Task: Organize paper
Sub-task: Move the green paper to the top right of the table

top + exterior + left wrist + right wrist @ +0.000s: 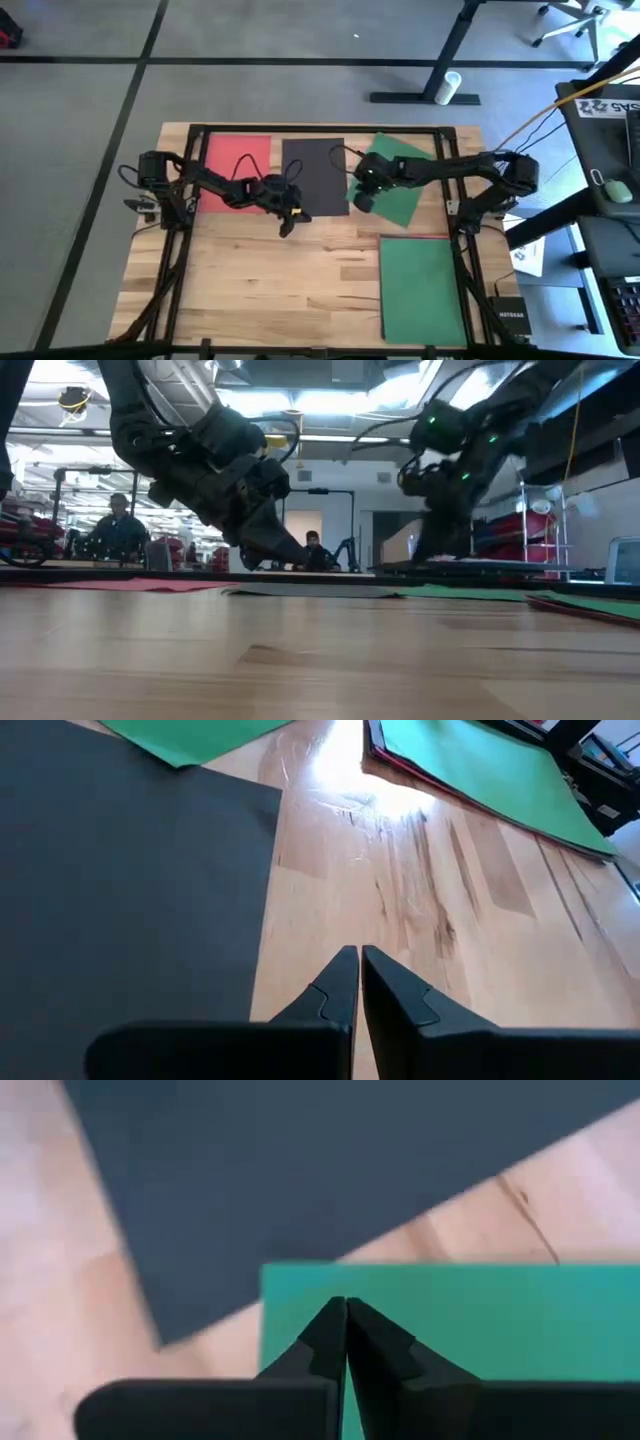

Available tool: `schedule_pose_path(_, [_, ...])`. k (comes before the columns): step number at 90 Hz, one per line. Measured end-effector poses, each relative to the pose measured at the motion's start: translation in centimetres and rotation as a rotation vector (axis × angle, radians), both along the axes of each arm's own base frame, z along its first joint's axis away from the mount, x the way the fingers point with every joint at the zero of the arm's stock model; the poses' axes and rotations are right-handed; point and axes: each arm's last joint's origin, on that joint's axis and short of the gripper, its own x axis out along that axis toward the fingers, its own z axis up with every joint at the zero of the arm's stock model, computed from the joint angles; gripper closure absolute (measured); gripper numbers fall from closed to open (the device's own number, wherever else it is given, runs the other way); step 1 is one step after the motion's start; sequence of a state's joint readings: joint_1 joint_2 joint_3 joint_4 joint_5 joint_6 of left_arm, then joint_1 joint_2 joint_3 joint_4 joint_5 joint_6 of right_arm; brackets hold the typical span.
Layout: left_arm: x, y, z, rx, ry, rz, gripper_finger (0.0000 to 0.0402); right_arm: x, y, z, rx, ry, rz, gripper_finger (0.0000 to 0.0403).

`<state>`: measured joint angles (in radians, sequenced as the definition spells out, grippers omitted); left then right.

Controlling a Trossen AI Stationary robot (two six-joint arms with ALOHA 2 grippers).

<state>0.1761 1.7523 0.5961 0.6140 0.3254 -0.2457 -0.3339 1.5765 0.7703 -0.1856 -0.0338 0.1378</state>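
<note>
table [300, 270]: light wood, dark frame along its edges
white cylinder [452, 85]: on the grey floor beyond the table's far edge, by a dark desk leg
netgear box [508, 309]: just off the table's right near corner
people [118, 530]: seated well behind the table

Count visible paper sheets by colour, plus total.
Red sheet: 1 flat, plus a red edge under the near green sheet
Black sheet: 1
Green: 2, the tilted green sheet and the near green sheet
Total: 4 clearly visible, 5 counting the edge.
</note>
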Motion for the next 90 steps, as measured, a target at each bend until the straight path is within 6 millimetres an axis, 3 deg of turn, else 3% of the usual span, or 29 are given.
schedule_pose_path(32, [-0.2,0.1,-0.3,0.018,0.035,0.017,0.0402,3.2,-1.6,-1.9,0.05,0.071,0.074,0.0403])
schedule_pose_path(52, [-0.2,0.1,-0.4,0.019,0.047,0.018,0.0402,2.5,-1.2,-2.4,0.124,0.17,0.106,0.0403])
schedule_pose_path(90, [-0.2,0.1,-0.4,0.019,0.049,0.024,0.0402,0.7,0.0,-1.3,0.293,0.237,0.205,0.0403])
